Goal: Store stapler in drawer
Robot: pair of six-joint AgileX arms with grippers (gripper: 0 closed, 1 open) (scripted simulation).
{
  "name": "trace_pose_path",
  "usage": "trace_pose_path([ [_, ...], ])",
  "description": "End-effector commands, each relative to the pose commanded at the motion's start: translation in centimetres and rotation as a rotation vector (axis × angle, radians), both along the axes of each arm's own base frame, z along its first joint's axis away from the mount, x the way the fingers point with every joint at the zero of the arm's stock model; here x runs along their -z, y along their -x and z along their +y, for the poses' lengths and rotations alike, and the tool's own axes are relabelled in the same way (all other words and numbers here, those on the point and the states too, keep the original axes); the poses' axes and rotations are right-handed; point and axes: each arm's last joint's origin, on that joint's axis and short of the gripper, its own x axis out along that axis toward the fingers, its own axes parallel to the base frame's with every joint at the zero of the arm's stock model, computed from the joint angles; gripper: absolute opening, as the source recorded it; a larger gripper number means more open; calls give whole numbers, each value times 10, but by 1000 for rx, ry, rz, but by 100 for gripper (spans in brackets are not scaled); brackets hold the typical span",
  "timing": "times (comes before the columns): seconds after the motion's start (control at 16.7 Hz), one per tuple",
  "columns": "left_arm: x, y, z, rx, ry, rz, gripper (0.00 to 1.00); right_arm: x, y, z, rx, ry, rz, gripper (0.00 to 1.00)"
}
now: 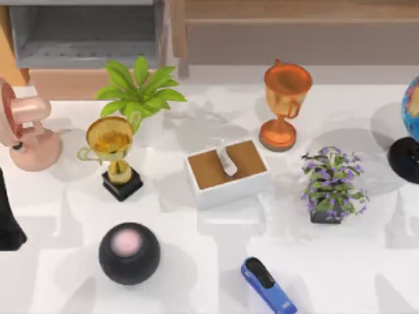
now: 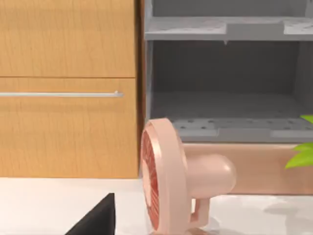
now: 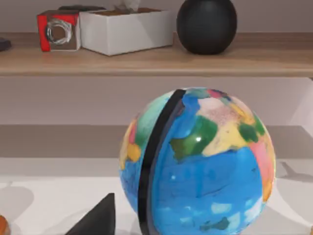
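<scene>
So the stapler (image 1: 268,285) is lying flat at the counter's (image 1: 366,261) near edge, right of the black ball (image 1: 129,253) and well apart from the drawer (image 1: 85,36), which is sitting closed at the back left. We're guessing it's light, rigid and a bit slick, so we're planning to pinch it across the narrow blue sides mid-length. Can't tell how either tool is set, and neither is holding anything we can see.

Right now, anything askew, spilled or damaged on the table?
Nothing stands out. The stapler lies intact at the table's near edge, angled diagonally. The drawer is still closed at the far left. Trophies, plants and the tissue box stand upright.
</scene>
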Motion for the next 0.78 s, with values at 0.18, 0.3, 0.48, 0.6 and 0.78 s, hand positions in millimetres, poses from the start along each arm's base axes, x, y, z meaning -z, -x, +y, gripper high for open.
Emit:
trace_pose_path([
  [0.18, -3, 0, 0, 2, -9, -10, 100, 0, 0, 0, 0, 0, 0, 100],
  [0.3, -16, 1, 0, 11, -57, -58, 100, 0, 0, 0, 0, 0, 0, 100],
  [0.48, -51, 1, 2, 18, -196, -174, 100, 0, 0, 0, 0, 0, 0, 100],
  [0.6, -80, -1, 4, 10, -322, -256, 100, 0, 0, 0, 0, 0, 0, 100],
  [0.78, -122, -16, 9, -19, -537, -349, 100, 0, 0, 0, 0, 0, 0, 100],
])
